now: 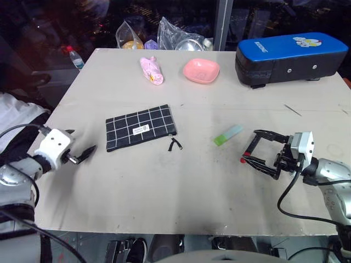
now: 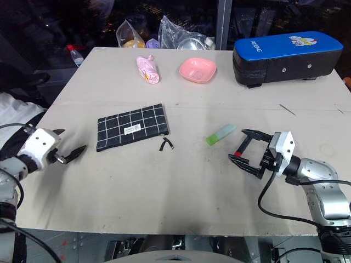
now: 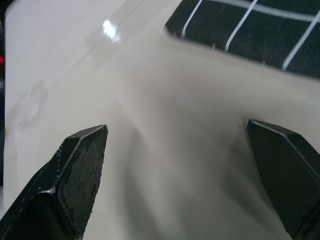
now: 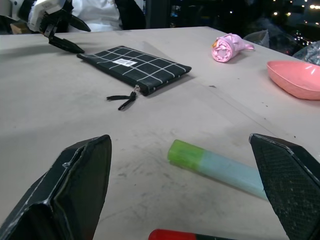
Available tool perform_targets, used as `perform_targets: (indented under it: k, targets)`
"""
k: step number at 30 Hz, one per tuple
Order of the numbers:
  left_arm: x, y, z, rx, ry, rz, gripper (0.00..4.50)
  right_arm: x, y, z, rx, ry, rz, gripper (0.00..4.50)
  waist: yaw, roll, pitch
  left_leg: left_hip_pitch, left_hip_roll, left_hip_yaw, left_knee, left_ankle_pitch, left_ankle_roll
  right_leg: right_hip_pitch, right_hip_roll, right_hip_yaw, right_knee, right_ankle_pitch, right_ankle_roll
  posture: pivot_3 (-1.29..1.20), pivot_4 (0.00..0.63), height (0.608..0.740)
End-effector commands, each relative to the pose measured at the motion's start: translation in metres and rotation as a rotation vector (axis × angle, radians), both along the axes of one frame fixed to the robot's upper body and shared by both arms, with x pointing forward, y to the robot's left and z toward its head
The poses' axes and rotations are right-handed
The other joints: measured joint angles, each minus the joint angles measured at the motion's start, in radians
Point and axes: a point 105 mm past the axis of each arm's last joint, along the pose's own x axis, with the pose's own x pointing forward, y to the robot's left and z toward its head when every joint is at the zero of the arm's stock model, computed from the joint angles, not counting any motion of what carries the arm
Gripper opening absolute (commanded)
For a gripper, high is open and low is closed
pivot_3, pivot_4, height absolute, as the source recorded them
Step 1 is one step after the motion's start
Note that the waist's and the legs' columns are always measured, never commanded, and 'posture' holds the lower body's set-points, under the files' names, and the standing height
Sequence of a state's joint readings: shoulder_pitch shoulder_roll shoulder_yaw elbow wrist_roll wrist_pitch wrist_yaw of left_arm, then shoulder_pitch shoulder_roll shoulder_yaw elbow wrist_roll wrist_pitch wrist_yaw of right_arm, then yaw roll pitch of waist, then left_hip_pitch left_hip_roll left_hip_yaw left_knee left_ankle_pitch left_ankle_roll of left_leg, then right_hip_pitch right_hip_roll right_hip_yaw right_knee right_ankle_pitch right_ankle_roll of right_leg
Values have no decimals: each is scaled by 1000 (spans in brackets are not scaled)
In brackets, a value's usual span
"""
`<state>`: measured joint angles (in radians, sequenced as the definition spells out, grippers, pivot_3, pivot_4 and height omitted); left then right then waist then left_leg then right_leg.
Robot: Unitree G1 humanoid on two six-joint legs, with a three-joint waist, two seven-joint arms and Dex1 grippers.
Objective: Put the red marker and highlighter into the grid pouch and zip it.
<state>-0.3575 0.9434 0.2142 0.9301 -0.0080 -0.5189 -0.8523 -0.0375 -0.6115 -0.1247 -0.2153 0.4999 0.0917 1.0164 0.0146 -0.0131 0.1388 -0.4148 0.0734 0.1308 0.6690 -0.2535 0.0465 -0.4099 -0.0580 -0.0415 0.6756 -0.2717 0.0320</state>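
The grid pouch (image 1: 141,127) lies flat on the left half of the table, its black zipper pull cord (image 1: 174,144) trailing off its near right corner. The pale mint highlighter (image 1: 228,135) with its green cap rests right of centre. My right gripper (image 1: 250,147) stands open just right of the highlighter, pointing left with the red marker on the table between its fingers. The red marker (image 1: 242,160) lies across the gap between them; the red cap end (image 4: 172,234) and black barrel are plain. Left of the pouch, my left gripper (image 1: 82,139) is open and empty, close to the pouch's corner (image 3: 260,30) and apart from it.
At the back right stands a big black case with a blue top (image 1: 290,57). A pink bowl (image 1: 201,70) and a pink rolled item (image 1: 152,70) sit at the back middle. Clear plastic bags (image 1: 175,35) and a small bottle (image 1: 75,57) lie beyond the far edge.
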Motion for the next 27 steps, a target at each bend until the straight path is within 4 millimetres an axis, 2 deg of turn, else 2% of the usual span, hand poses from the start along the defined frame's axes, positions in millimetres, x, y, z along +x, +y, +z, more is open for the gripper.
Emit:
perform_targets:
  k: [1,5,8,12,18,24,27]
  targets:
    - [2,-13,-13,166,89,-133,4500,-2,6,15,13,-53,11,4464,1,0,0,0,0,0,0,0,0,0,0,0,0,0,0,0,150,740]
    - [1,-29,-20,313,144,-294,4500,-4,4,19,14,-59,-2,4464,2,1,-1,0,0,0,0,0,0,0,0,0,1,0,0,0,150,740]
    - [-2,-38,-23,362,165,-389,4500,-4,2,20,11,-58,-14,4464,2,2,-1,0,0,1,0,0,0,0,0,1,1,0,0,0,150,740]
    - [-13,-43,-35,495,219,-522,4500,-5,1,18,12,-53,-22,4464,-1,5,-3,1,0,1,0,0,0,0,-1,1,1,0,0,0,150,740]
    - [3,-69,-29,552,70,-605,4500,-3,5,17,17,-50,-18,4464,7,11,-6,1,-1,3,0,0,1,0,-1,2,1,0,1,0,150,740]
    - [16,-95,-23,490,-54,-640,4500,-1,3,20,12,-57,-22,4464,33,12,-7,1,-2,5,2,0,2,1,-4,0,1,0,1,0,150,740]
    - [22,-115,-19,456,-135,-691,4500,-2,4,19,11,-56,-21,4464,33,12,-7,0,-3,6,3,-1,3,2,-4,0,1,0,1,0,150,740]
